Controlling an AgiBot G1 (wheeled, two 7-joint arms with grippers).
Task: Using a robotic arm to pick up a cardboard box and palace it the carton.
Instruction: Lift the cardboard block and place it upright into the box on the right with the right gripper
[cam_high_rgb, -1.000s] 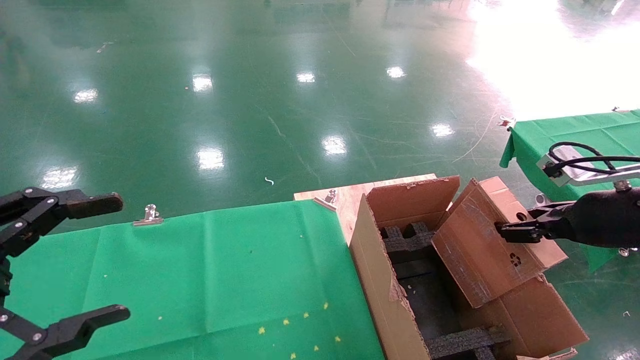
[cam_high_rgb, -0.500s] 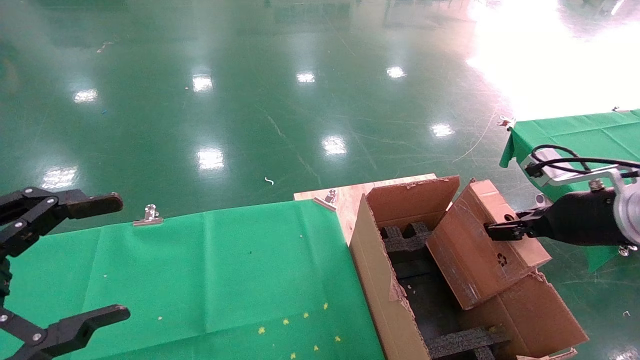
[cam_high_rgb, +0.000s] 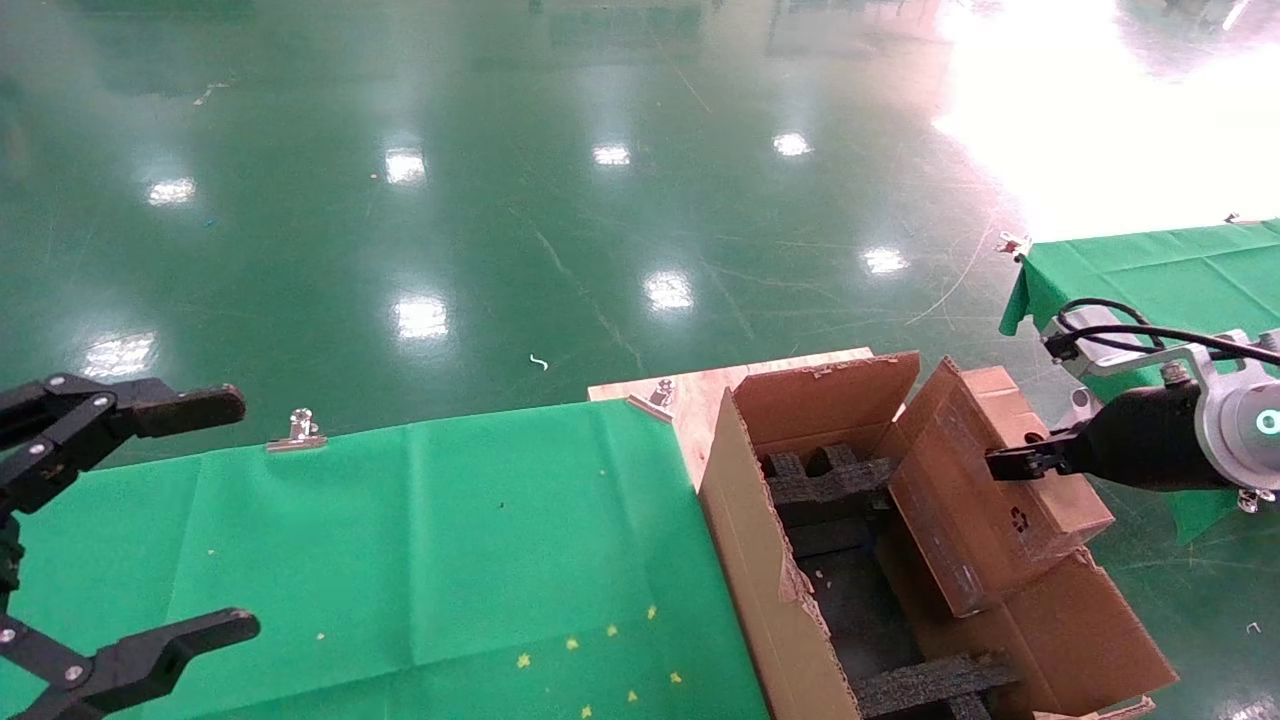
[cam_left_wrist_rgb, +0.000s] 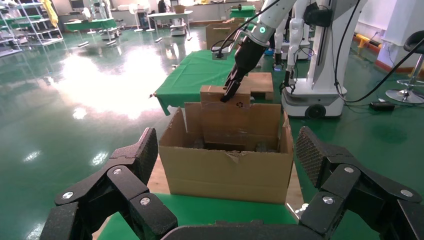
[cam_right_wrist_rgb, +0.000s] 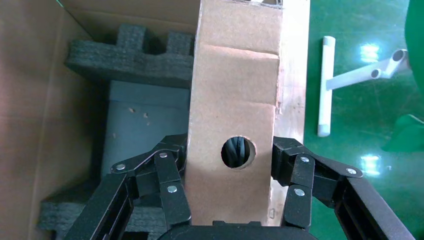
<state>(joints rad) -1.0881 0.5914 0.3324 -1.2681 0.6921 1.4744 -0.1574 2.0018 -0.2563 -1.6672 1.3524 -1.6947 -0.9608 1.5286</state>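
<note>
- My right gripper (cam_right_wrist_rgb: 232, 170): clenched on the cardboard box (cam_high_rgb: 985, 500), tilted over the carton (cam_high_rgb: 770, 590).
- My left gripper (cam_high_rgb: 150, 520): released, idle above the green worktop (cam_high_rgb: 420, 540).

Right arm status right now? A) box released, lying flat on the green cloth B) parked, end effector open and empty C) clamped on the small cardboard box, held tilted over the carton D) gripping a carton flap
C: the right end effector clamps the small cardboard box, held tilted over the open carton.
</note>
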